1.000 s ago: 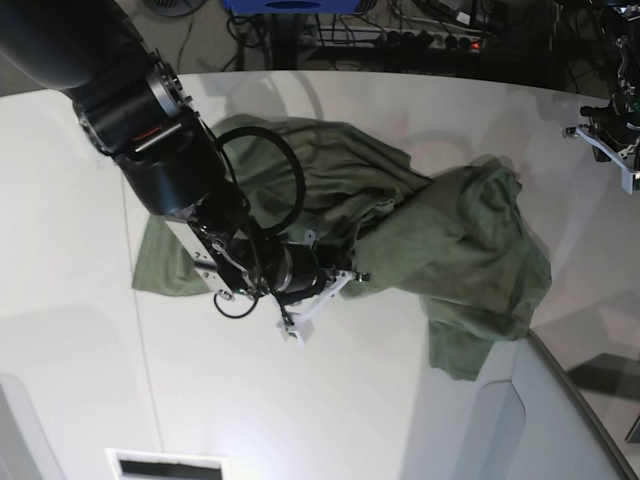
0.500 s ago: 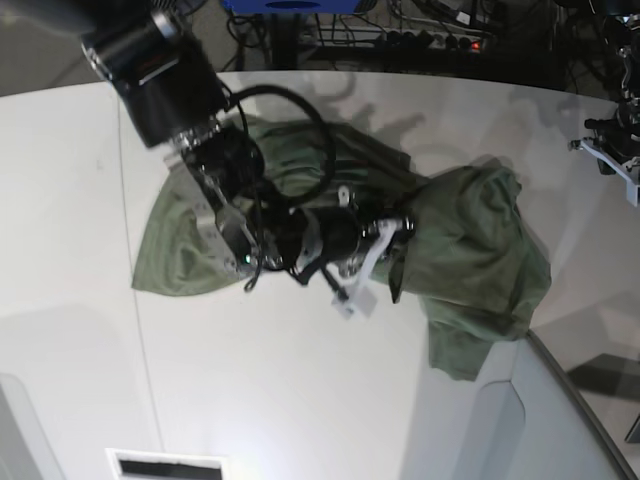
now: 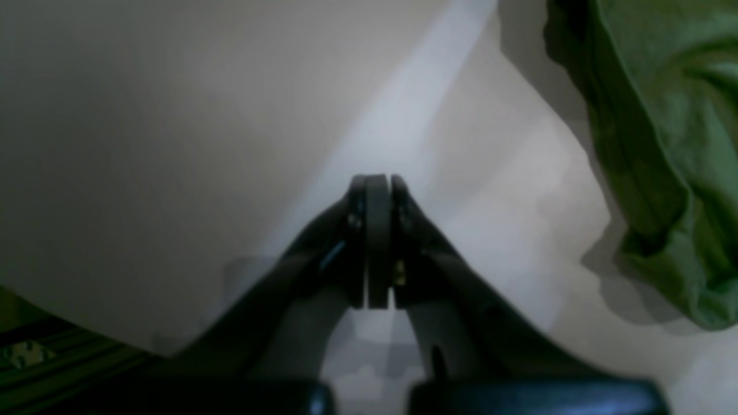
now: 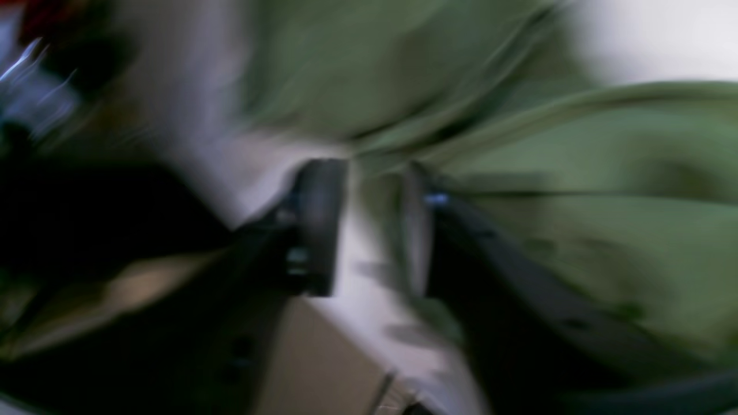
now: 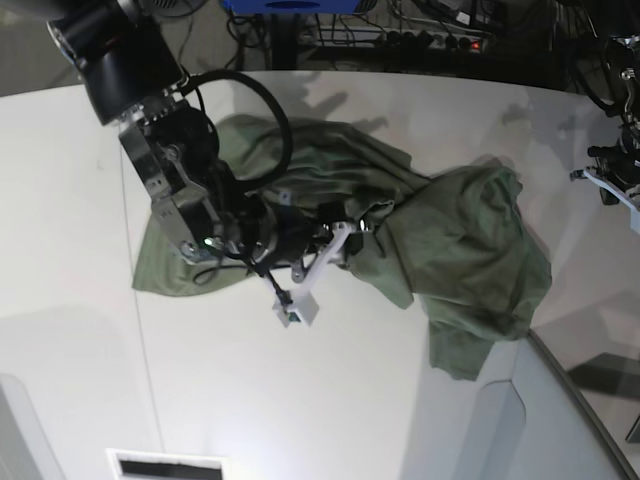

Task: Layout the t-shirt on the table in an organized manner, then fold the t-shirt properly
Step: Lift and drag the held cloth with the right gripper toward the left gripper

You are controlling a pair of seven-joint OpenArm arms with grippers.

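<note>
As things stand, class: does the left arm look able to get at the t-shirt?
Probably yes: the shut left end effector hovers over bare table, with the t-shirt close beside it and nothing between.

Blue object (image 5: 292, 5): top centre, past the table's far edge.
Cables (image 5: 420, 28): dark tangle, top right of centre.
Slotted vent (image 5: 165, 466): bottom left, a dark slit in a white frame.
Grey angled panel (image 5: 575, 430): lower right corner.

No readable text, label or number anywhere.
</note>
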